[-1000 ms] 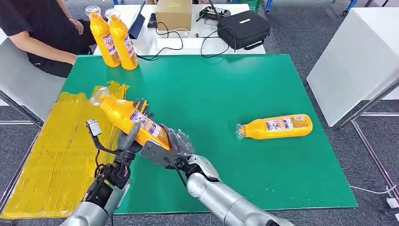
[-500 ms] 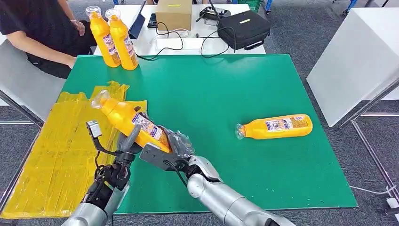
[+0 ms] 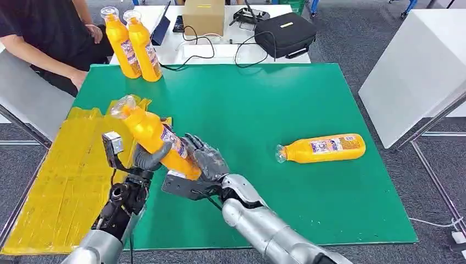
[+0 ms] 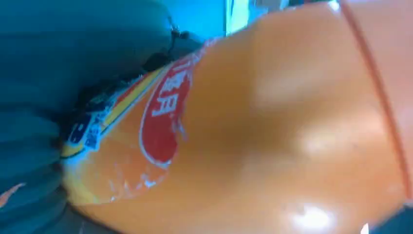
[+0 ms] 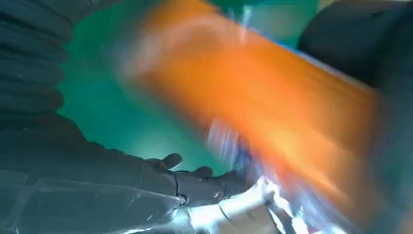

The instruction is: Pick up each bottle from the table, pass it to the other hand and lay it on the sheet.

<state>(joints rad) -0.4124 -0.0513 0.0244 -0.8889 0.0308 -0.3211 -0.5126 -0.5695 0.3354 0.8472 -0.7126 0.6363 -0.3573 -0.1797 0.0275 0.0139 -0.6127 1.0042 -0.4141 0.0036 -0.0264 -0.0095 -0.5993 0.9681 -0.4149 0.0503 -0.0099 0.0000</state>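
Both hands meeting at tilted bottle (image 3: 154, 139) above sheet (image 3: 66, 181): left hand (image 3: 147, 158) grasping it, right hand (image 3: 204, 159) fingers spreading loose beside.

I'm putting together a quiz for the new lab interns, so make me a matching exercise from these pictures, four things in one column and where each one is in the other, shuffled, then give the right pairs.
Things
1. bottle in the hands
2. lone bottle
3. pair of bottles
4. yellow sheet

Places
A. standing upright at the far left corner of the green mat
B. lying on its side on the mat's right part
C. spread along the mat's left edge
D. held tilted above the sheet's edge, left hand around it, right hand beside it

Pairs: 1-D, 2-B, 3-A, 4-C
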